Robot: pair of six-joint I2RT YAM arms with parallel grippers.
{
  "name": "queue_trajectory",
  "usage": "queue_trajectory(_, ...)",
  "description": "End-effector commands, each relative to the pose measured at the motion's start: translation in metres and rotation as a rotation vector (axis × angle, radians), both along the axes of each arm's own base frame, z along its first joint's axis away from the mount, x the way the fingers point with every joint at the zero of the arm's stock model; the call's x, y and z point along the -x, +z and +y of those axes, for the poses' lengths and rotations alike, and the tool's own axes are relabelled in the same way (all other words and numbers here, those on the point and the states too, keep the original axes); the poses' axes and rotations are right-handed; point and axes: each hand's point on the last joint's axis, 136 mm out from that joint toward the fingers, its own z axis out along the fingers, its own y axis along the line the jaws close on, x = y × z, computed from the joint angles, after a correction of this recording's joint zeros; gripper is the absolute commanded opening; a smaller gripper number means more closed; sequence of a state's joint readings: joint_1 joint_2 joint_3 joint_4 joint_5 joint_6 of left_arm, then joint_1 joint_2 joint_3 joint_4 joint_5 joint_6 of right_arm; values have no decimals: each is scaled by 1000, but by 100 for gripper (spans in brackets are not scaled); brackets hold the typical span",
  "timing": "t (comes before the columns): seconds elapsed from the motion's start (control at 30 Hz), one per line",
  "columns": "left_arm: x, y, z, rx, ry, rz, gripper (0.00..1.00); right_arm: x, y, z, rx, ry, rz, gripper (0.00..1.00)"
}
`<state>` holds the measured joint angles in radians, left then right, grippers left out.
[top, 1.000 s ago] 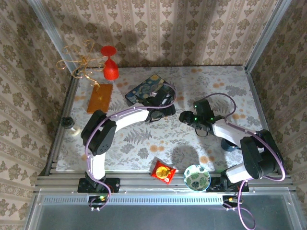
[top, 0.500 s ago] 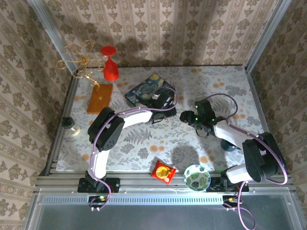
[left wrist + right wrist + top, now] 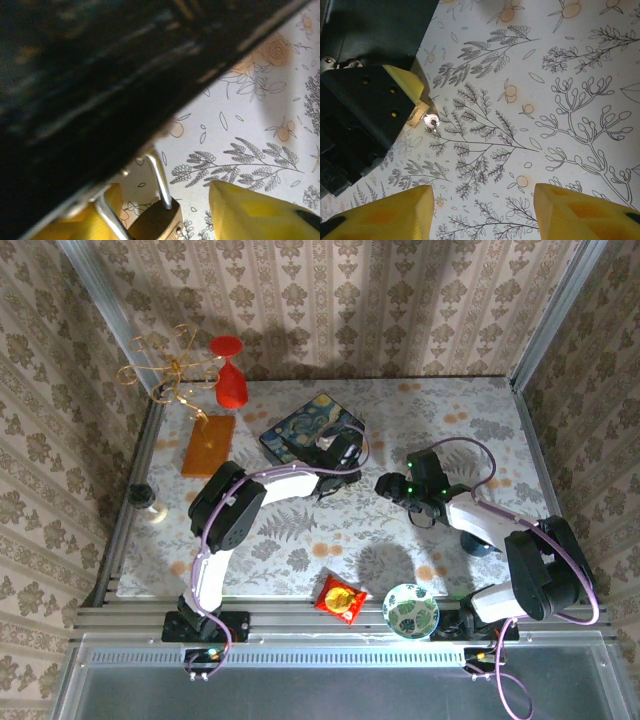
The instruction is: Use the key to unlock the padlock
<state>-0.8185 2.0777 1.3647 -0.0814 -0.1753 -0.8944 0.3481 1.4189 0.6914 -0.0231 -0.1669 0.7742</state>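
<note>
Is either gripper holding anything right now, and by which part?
Right gripper: nothing. Left gripper flanks the padlock at its brass body, one finger visibly apart: no firm hold yet.

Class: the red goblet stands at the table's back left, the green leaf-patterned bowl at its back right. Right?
No. The red goblet is at the back left, but the green leaf-patterned bowl sits at the near right edge; the top external view shows it.

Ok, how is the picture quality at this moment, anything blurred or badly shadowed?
Left wrist: the dark box close to the lens is a smeared blur, while the padlock and tablecloth read sharp. Right wrist: crisp and evenly lit. Top external: even light, soft arm shadows on the tablecloth.
</note>
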Motion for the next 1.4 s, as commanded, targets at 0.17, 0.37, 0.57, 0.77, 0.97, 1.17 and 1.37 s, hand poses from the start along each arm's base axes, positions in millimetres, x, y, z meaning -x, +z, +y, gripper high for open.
queue_trajectory(0.17, -1, 12, 2, 5, 5, -77, 25, 2, 0, -2, -29, -28, -13, 56)
queue_trajectory(0.37, 5, 34, -3, 106, -4, -87, 6, 3, 0, 9, -130, -34, -6, 56)
queue_trajectory(0.57, 12, 64, -10, 264, -19, -82, 3, -2, 7, 33, -328, -22, -22, 52)
queue_trajectory(0.77, 13, 86, -15, 441, -20, -48, 4, -14, 11, 52, -457, 6, -27, 36)
queue_trajectory(0.97, 15, 91, -22, 536, -26, -2, 4, -24, 7, 60, -524, 10, -44, 30)
queue_trajectory(1.17, 13, 95, -23, 567, -25, 6, 4, -29, 13, 60, -564, -2, -92, 29)
queue_trajectory(1.37, 12, 100, -23, 595, -27, 8, 4, -36, 19, 55, -578, -2, -125, 24)
